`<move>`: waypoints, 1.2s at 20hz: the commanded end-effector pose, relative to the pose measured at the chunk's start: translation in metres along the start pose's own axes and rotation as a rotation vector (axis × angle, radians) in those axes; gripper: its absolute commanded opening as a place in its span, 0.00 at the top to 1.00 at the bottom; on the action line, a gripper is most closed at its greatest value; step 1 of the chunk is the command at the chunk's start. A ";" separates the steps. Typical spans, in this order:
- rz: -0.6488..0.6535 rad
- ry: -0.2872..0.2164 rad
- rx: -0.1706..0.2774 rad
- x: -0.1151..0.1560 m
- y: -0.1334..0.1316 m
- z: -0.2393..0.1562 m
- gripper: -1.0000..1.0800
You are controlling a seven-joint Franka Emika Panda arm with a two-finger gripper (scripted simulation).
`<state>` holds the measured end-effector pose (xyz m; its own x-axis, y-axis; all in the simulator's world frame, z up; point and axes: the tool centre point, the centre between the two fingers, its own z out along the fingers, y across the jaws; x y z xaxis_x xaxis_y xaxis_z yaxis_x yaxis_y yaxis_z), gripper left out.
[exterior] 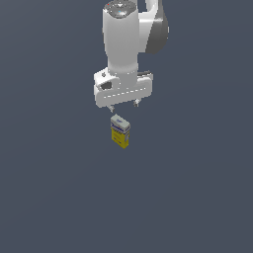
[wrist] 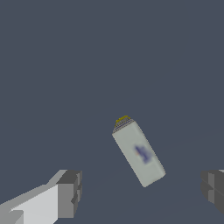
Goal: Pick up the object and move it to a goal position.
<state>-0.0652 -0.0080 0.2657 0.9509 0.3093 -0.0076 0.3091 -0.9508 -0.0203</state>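
The gripper (exterior: pixel 124 105) is held above the carton (exterior: pixel 120 131), fingers (wrist: pixel 70 194) spread wide and empty. The carton stands upright on the plain floor (exterior: pixel 49 197), no edge in view. Its long axis is seen skewed between the pads; a closure without realignment is judged likely to twist or tip it.

The carton (exterior: pixel 120 132) bears blue print, too blurred to read.
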 end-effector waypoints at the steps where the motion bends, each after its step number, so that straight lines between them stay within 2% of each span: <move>1: -0.062 0.001 -0.002 -0.001 0.003 0.007 0.04; 15: -0.395 0.003 -0.016 -0.007 0.017 0.045 0.04; 24: -0.524 0.002 -0.021 -0.011 0.022 0.060 0.04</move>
<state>-0.0695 -0.0302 0.2073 0.6821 0.7313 0.0000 0.7313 -0.6821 -0.0021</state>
